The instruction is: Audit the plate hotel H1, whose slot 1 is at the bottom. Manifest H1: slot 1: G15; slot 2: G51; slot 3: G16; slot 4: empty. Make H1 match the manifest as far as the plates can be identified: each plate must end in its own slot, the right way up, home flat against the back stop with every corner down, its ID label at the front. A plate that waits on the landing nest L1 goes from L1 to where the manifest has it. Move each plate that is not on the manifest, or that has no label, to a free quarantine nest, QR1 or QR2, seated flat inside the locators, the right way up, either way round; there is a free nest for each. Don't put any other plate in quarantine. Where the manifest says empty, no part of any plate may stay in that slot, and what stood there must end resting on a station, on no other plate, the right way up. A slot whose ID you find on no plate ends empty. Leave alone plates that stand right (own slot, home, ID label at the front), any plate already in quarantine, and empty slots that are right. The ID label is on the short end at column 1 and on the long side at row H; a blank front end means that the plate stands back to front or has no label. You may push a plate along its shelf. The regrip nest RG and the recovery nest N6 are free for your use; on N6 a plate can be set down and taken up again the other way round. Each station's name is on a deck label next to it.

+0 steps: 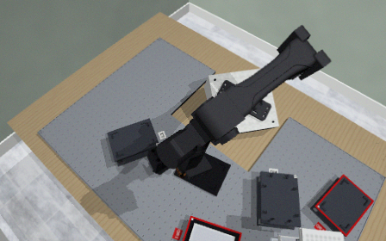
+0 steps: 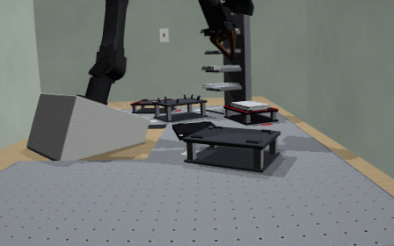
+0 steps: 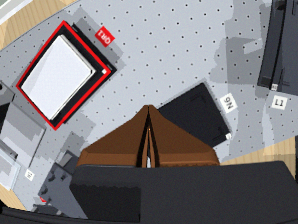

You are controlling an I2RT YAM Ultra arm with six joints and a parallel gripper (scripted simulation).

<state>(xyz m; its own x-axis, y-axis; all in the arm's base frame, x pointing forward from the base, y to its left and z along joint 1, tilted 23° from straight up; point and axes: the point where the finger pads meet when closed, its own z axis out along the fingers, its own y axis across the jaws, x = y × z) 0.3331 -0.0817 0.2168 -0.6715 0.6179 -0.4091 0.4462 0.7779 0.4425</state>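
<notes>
My gripper [image 3: 148, 112] has brown fingers that are shut with nothing between them. In the overhead view it [image 1: 180, 173] hangs high over a dark nest [image 1: 211, 172] in the middle of the deck. In the side view it [image 2: 224, 41] shows level with the upper shelves of the hotel tower H1 [image 2: 237, 57]. The two lower shelves carry light plates [image 2: 222, 86] [image 2: 222, 68]; the upper shelves look thin and I cannot tell what they hold. A white plate [image 3: 60, 76] [image 2: 251, 105] lies in a red-edged quarantine nest next to the tower.
A second red-edged nest [image 1: 343, 204] is empty at the right. A dark nest [image 1: 277, 200] stands beside it, and another [image 1: 131, 139] to the left. The arm's grey base [image 2: 83, 125] sits left in the side view.
</notes>
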